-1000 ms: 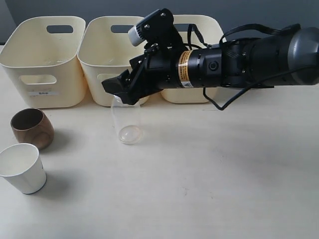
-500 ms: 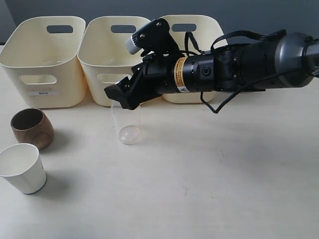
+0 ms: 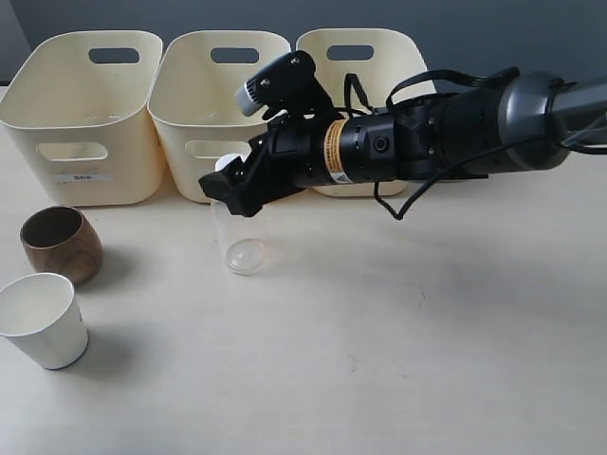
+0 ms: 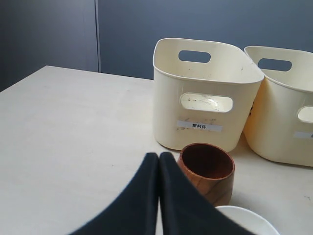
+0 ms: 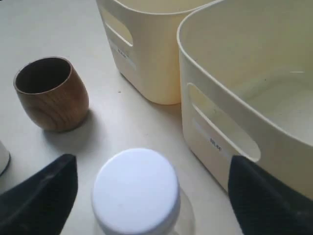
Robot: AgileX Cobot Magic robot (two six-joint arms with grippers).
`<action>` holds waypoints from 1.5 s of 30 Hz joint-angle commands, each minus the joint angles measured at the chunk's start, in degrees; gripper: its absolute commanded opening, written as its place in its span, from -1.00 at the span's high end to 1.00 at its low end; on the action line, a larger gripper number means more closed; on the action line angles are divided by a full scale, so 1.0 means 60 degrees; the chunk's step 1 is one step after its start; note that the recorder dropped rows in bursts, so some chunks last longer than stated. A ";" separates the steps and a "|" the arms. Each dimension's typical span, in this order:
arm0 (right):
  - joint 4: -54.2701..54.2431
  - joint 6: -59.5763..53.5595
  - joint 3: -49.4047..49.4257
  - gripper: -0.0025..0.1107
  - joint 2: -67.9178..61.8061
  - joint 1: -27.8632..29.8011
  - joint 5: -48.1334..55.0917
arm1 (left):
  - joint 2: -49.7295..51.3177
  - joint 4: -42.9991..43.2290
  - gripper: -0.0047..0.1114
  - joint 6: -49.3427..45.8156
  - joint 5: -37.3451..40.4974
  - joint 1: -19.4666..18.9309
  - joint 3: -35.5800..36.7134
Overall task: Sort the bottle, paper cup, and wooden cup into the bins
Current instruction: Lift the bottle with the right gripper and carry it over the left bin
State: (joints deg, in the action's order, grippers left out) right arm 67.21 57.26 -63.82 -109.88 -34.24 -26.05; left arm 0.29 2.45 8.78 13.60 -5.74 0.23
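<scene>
The clear bottle [image 3: 243, 237] stands upright on the table in front of the middle bin [image 3: 204, 114]. My right gripper [image 3: 228, 186] reaches across at its top, open. The white cap [image 5: 136, 188] sits between the fingers [image 5: 41, 193], touching neither. The wooden cup [image 3: 62, 245] stands at the left, and the paper cup [image 3: 40, 319] is just nearer than it. My left gripper [image 4: 159, 157] is shut and empty, close beside the wooden cup [image 4: 206, 170]; the paper cup's rim [image 4: 244, 220] shows in front of it. The exterior view does not show the left gripper.
Three cream bins stand in a row at the back: the left bin [image 3: 85, 123], the middle one and the right bin [image 3: 360, 57], partly hidden by my right arm. The labelled left bin [image 4: 205, 98] is just behind the wooden cup.
My right arm has swung slightly left and down, and the gripper sits lower around the bottle's top, where the white cap now shows. The bottle and both cups have not moved.
</scene>
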 commanded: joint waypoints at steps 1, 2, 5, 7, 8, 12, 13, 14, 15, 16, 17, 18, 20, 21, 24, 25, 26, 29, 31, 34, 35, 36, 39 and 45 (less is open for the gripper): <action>0.0010 -0.0042 -0.0247 -0.43 -0.0073 -0.0018 0.0011 | -0.0049 0.0004 0.92 0.0014 -0.0053 0.0033 -0.0038; 0.0010 -0.0042 -0.0273 -0.43 -0.0090 -0.0018 0.0075 | -0.0049 0.0004 0.92 0.0014 -0.0053 0.0033 -0.0038; -0.0070 -0.0042 -0.0273 -0.42 -0.0112 -0.0018 0.0404 | -0.0049 0.0004 0.92 0.0014 -0.0053 0.0033 -0.0038; -0.0052 -0.0042 -0.0273 -0.34 -0.0112 -0.0018 0.0703 | -0.0049 0.0004 0.92 0.0014 -0.0053 0.0033 -0.0038; -0.0052 -0.0042 -0.0273 -0.26 -0.0112 -0.0018 0.0792 | -0.0049 0.0004 0.92 0.0014 -0.0053 0.0033 -0.0038; -0.0052 -0.0042 -0.0273 0.29 -0.0112 -0.0018 0.0563 | -0.0049 0.0004 0.92 0.0014 -0.0053 0.0033 -0.0038; -0.0052 -0.0042 -0.0273 0.49 -0.0112 -0.0018 0.0458 | -0.0049 0.0004 0.92 0.0014 -0.0053 0.0033 -0.0038; -0.0052 -0.0042 -0.0273 0.66 -0.0112 -0.0018 0.0244 | -0.0049 0.0004 0.92 0.0014 -0.0053 0.0033 -0.0038; -0.0052 -0.0042 -0.0273 0.88 -0.0112 -0.0018 -0.0021 | -0.0049 0.0004 0.92 0.0014 -0.0053 0.0033 -0.0038; -0.0076 -0.0042 -0.0273 0.96 -0.0112 -0.0018 -0.0240 | -0.0049 0.0004 0.92 0.0014 -0.0053 0.0033 -0.0038; -0.0091 -0.0042 -0.0273 0.95 -0.0112 -0.0018 -0.0539 | -0.0049 0.0004 0.92 0.0014 -0.0053 0.0033 -0.0038; -0.0091 -0.0042 -0.0273 0.95 -0.0112 -0.0018 -0.0814 | -0.0049 0.0004 0.92 0.0014 -0.0053 0.0033 -0.0038; -0.0174 -0.0042 -0.0273 0.96 -0.0112 -0.0024 -0.1161 | -0.0049 0.0004 0.92 0.0014 -0.0053 0.0033 -0.0038; -0.0204 -0.0042 -0.0273 0.96 -0.0112 -0.0024 -0.1152 | -0.0049 0.0004 0.92 0.0014 -0.0053 0.0033 -0.0038; -0.0254 -0.0083 -0.0273 0.96 -0.0049 -0.0024 -0.1128 | -0.0049 0.0004 0.92 0.0014 -0.0053 0.0033 -0.0038; -0.0306 -0.0162 -0.0273 0.96 0.0025 -0.0024 -0.1117 | -0.0049 0.0004 0.92 0.0014 -0.0053 0.0033 -0.0038; -0.0415 -0.0304 -0.0273 0.96 0.0108 -0.0024 -0.1117 | -0.0049 0.0004 0.92 0.0014 -0.0053 0.0033 -0.0038; -0.0780 -0.0448 -0.0443 0.96 0.0452 -0.0024 -0.1117 | -0.0049 0.0004 0.92 0.0014 -0.0053 0.0033 -0.0038; -0.0780 -0.0448 -0.0689 0.96 0.0678 -0.0039 -0.1117 | -0.0049 0.0004 0.92 0.0014 -0.0053 0.0033 -0.0038; -0.0804 -0.0448 -0.1251 0.96 0.0999 -0.0295 -0.0801 | -0.0049 0.0004 0.92 0.0014 -0.0053 0.0033 -0.0038; -0.0804 -0.0448 -0.1523 0.96 0.1078 -0.0443 -0.0468 | -0.0049 0.0004 0.92 0.0014 -0.0053 0.0033 -0.0038; -0.0787 -0.0448 -0.1845 0.96 0.1107 -0.0598 -0.0117 | -0.0049 0.0004 0.92 0.0014 -0.0053 0.0033 -0.0038; -0.0405 -0.0485 -0.2950 0.96 0.1024 -0.1176 0.1242 | -0.0049 0.0004 0.92 0.0014 -0.0053 0.0033 -0.0038; -0.0130 -0.0407 -0.5268 0.96 0.0147 -0.1632 0.2369 | -0.0049 0.0004 0.92 0.0014 -0.0053 0.0033 -0.0038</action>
State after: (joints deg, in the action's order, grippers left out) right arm 65.93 54.71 -90.11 -106.43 -43.65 -15.38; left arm 0.29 2.45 8.78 13.60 -5.74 0.23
